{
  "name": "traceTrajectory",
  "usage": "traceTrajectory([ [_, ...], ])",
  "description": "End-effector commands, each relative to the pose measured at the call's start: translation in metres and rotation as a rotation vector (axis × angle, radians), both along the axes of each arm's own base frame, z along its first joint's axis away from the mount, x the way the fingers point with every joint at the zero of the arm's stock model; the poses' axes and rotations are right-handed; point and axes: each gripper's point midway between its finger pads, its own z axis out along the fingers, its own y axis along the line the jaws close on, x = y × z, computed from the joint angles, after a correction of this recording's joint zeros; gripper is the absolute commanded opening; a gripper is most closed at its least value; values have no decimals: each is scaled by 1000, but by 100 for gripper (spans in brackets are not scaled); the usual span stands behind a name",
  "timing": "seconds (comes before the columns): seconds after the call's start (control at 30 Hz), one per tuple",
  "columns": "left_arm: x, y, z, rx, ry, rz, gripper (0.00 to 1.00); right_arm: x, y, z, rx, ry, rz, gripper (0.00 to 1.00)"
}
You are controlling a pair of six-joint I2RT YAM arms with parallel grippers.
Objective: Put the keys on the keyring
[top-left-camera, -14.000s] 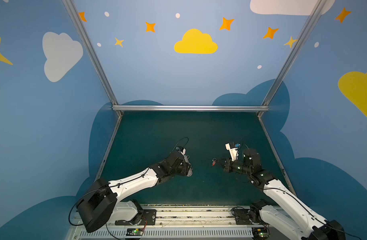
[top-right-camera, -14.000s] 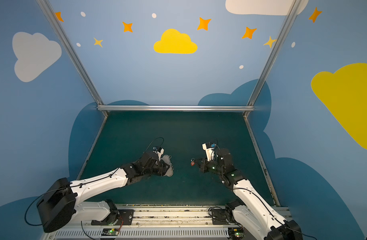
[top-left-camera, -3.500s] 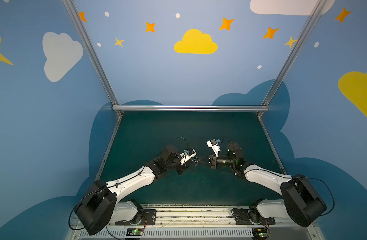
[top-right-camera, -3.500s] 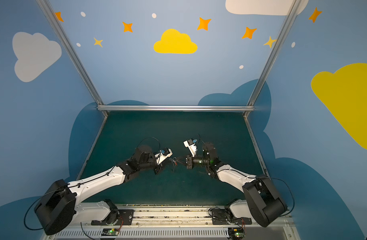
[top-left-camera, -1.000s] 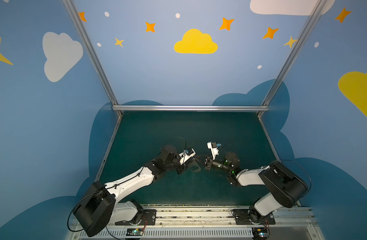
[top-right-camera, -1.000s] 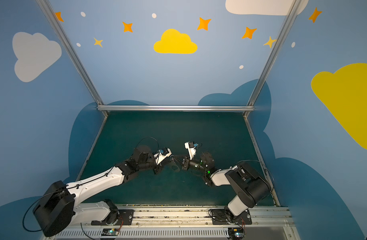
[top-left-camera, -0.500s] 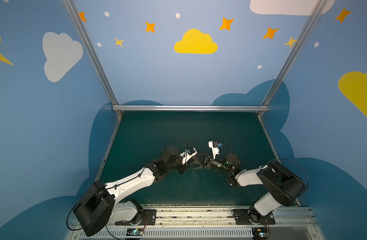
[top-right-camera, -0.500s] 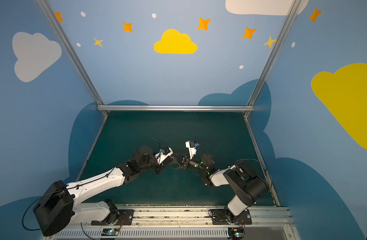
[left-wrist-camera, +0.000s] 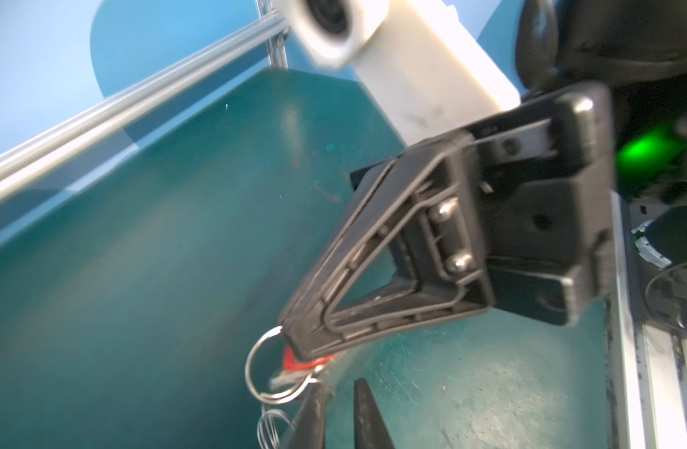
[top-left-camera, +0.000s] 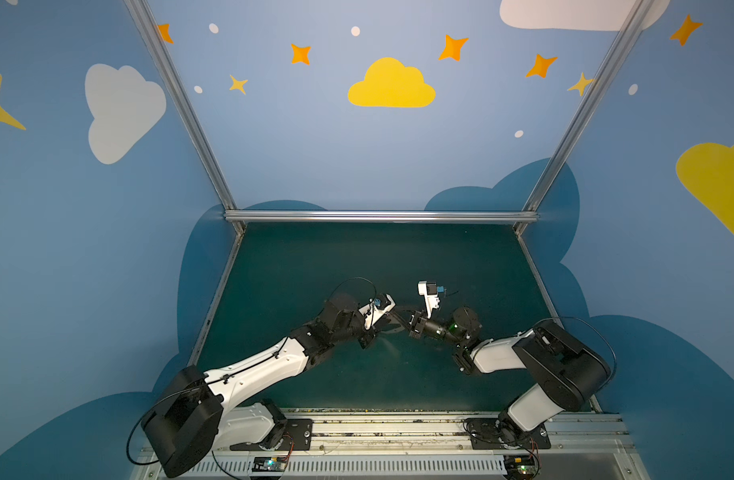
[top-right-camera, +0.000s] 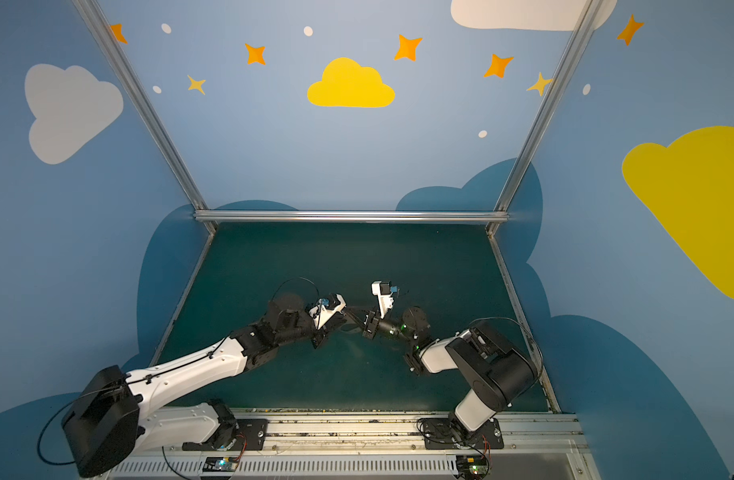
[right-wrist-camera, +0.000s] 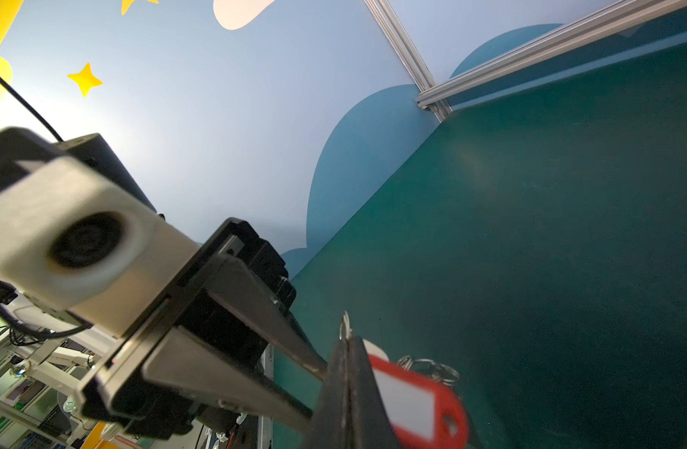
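Green mat (top-left-camera: 357,257), right tool (left-wrist-camera: 291,342) clamped on keyring (left-wrist-camera: 249,367), left tool (left-wrist-camera: 340,412) slightly parted.

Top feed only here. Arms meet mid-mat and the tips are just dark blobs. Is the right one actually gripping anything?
Observer: Yes. The left wrist view shows the right gripper shut, with the keyring pinched at its tips.
Operator: And the left one, open or shut?
Observer: Open. In that same view the left gripper has its jaws slightly apart, with nothing between them.
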Motion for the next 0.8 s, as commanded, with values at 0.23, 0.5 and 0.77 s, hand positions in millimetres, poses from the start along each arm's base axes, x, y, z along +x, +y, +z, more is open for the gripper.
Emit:
traceTrajectory([
  [0.23,11,13,43,-113,-56,96,34,-6,3,20,40,-49,54,0],
  [0.5,44,59,63,-291,157,345,45,-7,2,28,54,-62,65,0],
  [0.77,34,44,73,-476,469,148,32,-7,1,34,63,-77,64,0],
])
